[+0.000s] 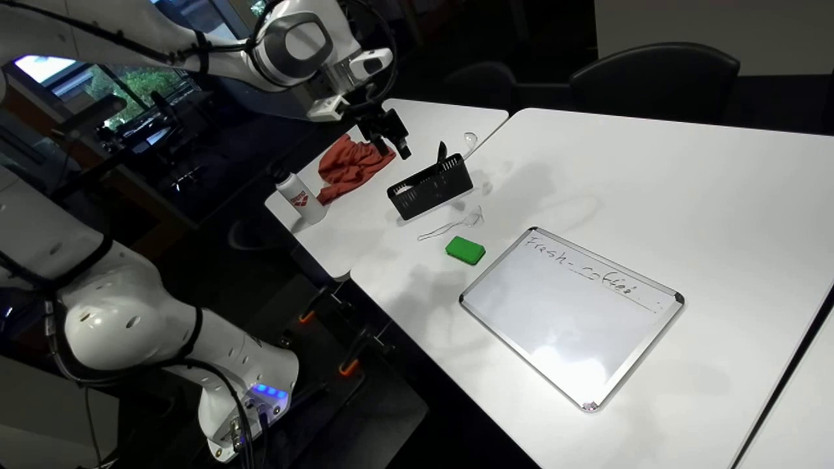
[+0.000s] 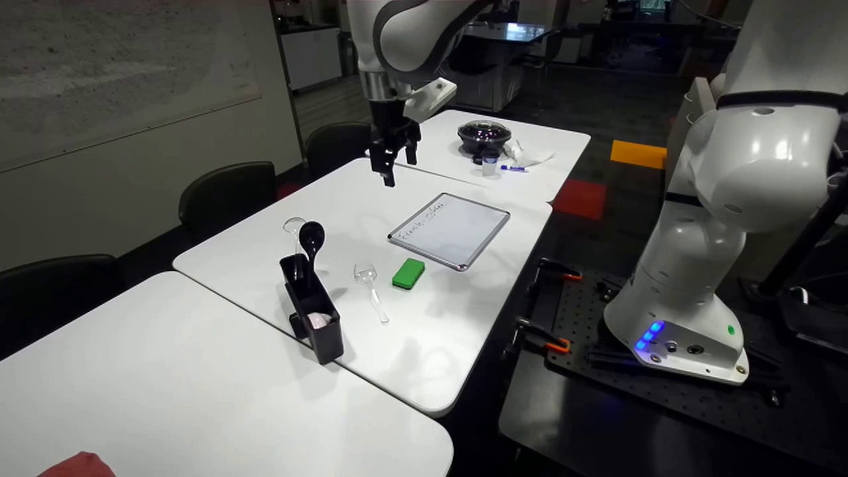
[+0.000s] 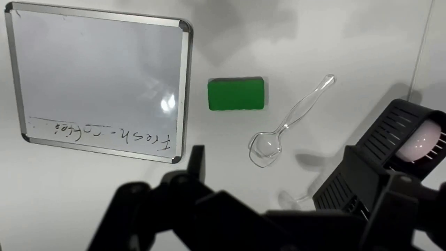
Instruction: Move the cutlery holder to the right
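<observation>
The cutlery holder is a black slotted open-topped box standing on the white table, seen in both exterior views (image 1: 433, 195) (image 2: 326, 339). A black spoon (image 2: 311, 240) and a clear utensil (image 1: 470, 139) stick up from it, and a pale pink round thing (image 3: 421, 141) lies inside. In the wrist view the holder (image 3: 378, 130) is at the right, partly hidden by a gripper finger. My gripper (image 1: 393, 154) is open and empty, high above the table and apart from the holder. It also shows in an exterior view (image 2: 400, 171) and the wrist view (image 3: 301, 167).
A clear spoon (image 3: 301, 108) and a green block (image 1: 465, 250) lie between the holder and a framed whiteboard (image 1: 573, 312). A red cloth (image 1: 352, 163) and a white bottle (image 1: 303, 200) are beyond the holder. A dark bowl (image 2: 483, 137) and cup (image 2: 489, 164) stand on the far table.
</observation>
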{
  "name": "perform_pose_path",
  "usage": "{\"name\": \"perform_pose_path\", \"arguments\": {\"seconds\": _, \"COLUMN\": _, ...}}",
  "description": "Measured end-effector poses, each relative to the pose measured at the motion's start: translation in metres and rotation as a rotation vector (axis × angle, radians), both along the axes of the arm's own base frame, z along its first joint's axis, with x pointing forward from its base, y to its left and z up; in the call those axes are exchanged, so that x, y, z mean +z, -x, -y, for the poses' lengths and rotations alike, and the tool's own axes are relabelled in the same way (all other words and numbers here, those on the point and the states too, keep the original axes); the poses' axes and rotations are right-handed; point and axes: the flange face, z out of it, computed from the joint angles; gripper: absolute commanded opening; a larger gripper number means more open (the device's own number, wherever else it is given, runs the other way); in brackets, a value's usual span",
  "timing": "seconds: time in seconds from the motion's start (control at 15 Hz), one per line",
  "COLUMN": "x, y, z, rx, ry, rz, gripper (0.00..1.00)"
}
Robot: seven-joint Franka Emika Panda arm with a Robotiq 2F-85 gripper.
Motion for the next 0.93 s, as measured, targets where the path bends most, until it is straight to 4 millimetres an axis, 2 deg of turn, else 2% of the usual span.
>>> {"name": "perform_pose_path", "arguments": {"seconds": 0.2, "x": -0.050, "y": -0.017, "z": -0.025, "rx": -0.106, "ry": -0.010, "rz": 0.030, "gripper": 1.00}}
{"name": "perform_pose_path", "arguments": {"seconds": 0.33, "x": -0.081, "y": -0.023, "z": -0.033, "rx": -0.135, "ry": 0.002, "rz": 0.007, "gripper": 1.00}}
{"name": "perform_pose_path", "arguments": {"seconds": 0.4, "x": -0.089, "y": -0.024, "z": -0.034, "rx": -0.133, "ry": 0.004, "rz": -0.005, "gripper": 1.00}}
{"name": "perform_pose_path", "arguments": {"seconds": 0.8, "x": -0.089, "y": -0.025, "z": -0.033, "rx": -0.140, "ry": 0.003, "rz": -0.003, "gripper": 1.00}}
{"name": "perform_pose_path", "arguments": {"seconds": 0.93, "x": -0.098, "y": -0.027, "z": -0.040, "rx": -0.160, "ry": 0.003, "rz": -0.009, "gripper": 1.00}}
